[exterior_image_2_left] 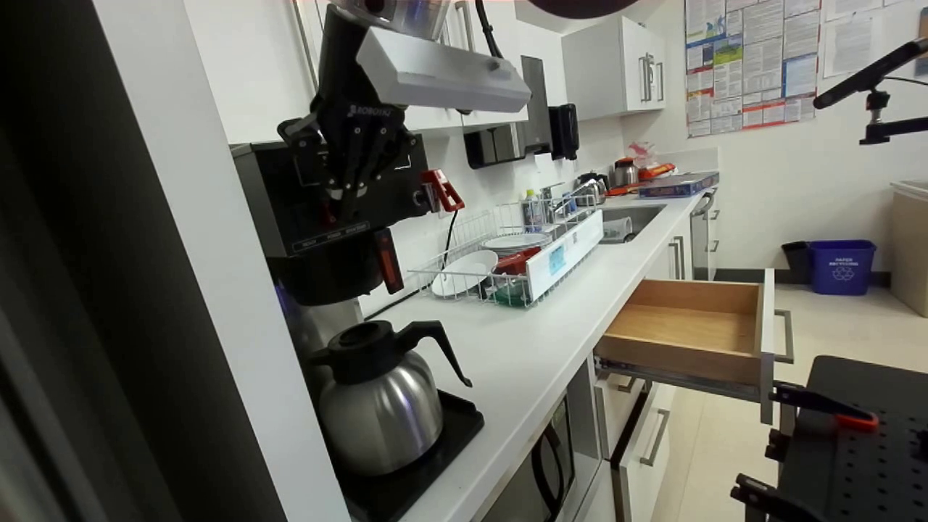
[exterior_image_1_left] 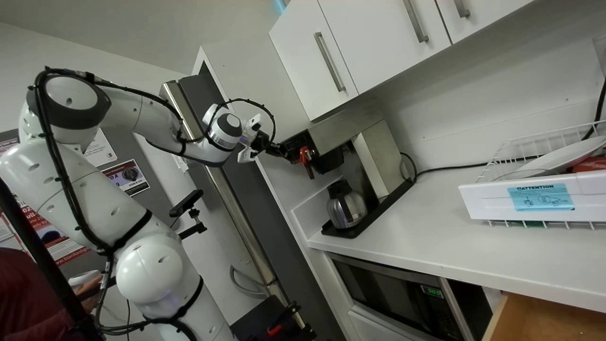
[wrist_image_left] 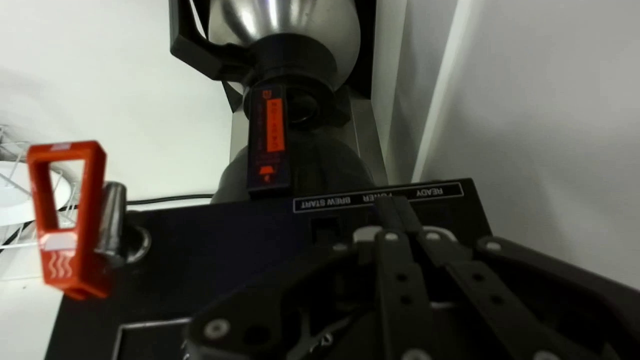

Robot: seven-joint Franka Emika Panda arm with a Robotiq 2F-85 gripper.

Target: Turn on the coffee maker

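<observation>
The black two-fingered metal tool (wrist_image_left: 397, 202) is closed, its fingers (wrist_image_left: 402, 287) together with nothing seen between them. Right at its tips runs the black label strip with white lettering (wrist_image_left: 345, 200) on the black-and-steel coffee maker (exterior_image_1_left: 348, 130), the word POWER partly covered; whether the tips touch the panel cannot be told. The step in hand looks like pressing the power switch, itself hidden here. To do it well, hold the fingers together as one blunt probe, centre them at POWER and push gently, straight in; a sideways slip might reach the small dark square (wrist_image_left: 326, 230) near BREW START, probably another switch.

Counting outward: one tool, one coffee maker, at the end of the long white table (exterior_image_1_left: 440, 241), beside one tall white panel (exterior_image_1_left: 246, 85); on it one looped red plastic handle (wrist_image_left: 89, 205); below, one round steel carafe (exterior_image_2_left: 380, 420); then one white wire dish rack (exterior_image_1_left: 487, 201), one open wooden drawer (exterior_image_2_left: 681, 330) and, farthest, one blue plastic recycling bin (exterior_image_2_left: 841, 268).
</observation>
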